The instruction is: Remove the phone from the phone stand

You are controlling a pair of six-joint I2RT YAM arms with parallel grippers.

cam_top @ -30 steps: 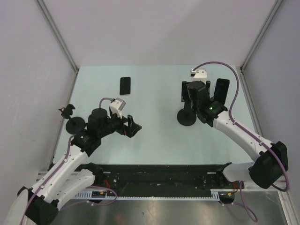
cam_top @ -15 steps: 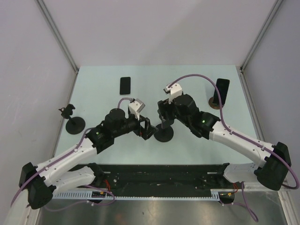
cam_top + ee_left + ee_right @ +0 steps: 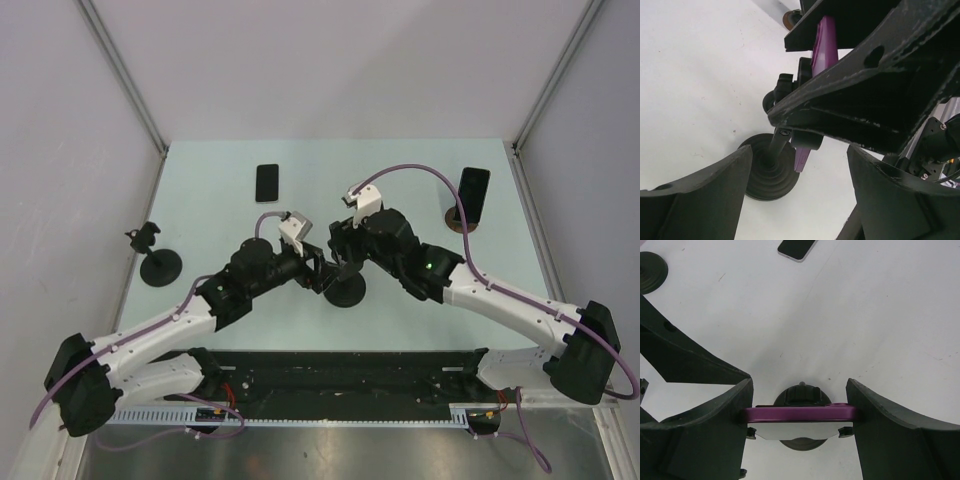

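A purple phone sits clamped in a black phone stand with a round base at the table's centre. My right gripper is shut on the phone, one finger pressing each long side, as the right wrist view shows. My left gripper is open just left of the stand. In the left wrist view its jaws frame the stand's base and the phone's lower edge without touching them. In the top view the arms hide the phone.
A black phone lies flat at the back of the table. Another phone leans on a brown-based stand at the back right. An empty black stand is at the left.
My right gripper brought the phone and its stand from further right to the centre. My left arm swung right until its open jaws reached the stand.
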